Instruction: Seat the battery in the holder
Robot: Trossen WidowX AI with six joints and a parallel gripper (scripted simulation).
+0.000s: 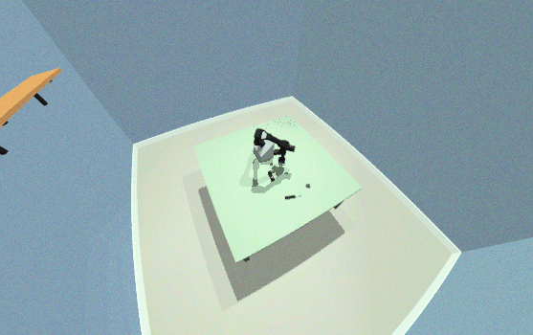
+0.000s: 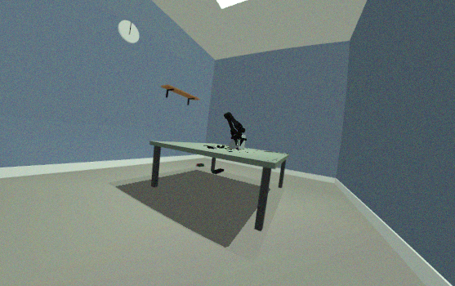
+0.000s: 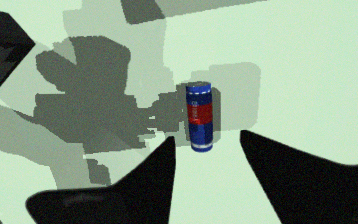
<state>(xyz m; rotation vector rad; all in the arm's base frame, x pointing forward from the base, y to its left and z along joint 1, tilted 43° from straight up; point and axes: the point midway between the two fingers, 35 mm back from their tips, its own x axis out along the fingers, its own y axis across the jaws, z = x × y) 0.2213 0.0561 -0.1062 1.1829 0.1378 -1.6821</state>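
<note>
Parted and holding nothing, the hand points down over the table, its fingertips well separated. Blue walls surround the scene. The pale green table stands on dark legs, throwing a broad shadow on the floor. At ten o'clock from the table in the top view, an orange shelf juts from the wall on black brackets. The black arm bends over beside a grey block. In the exterior view, a round white clock hangs at ten o'clock from the shelf.

On the table in the top view, a screwdriver lies between four and five o'clock from the black holder. That holder sits at seven o'clock from the hand; the wrist view shows only part of it, cut off at the left edge, at ten o'clock from the battery. The blue battery, banded in red, lies on its side on the table, outside the holder, its long axis running nearly from twelve to six o'clock in the wrist view. Its lower end appears between the fingertips; whether they touch it, I cannot tell. Smaller still, a dark square piece lies at two o'clock from the screwdriver.
</note>
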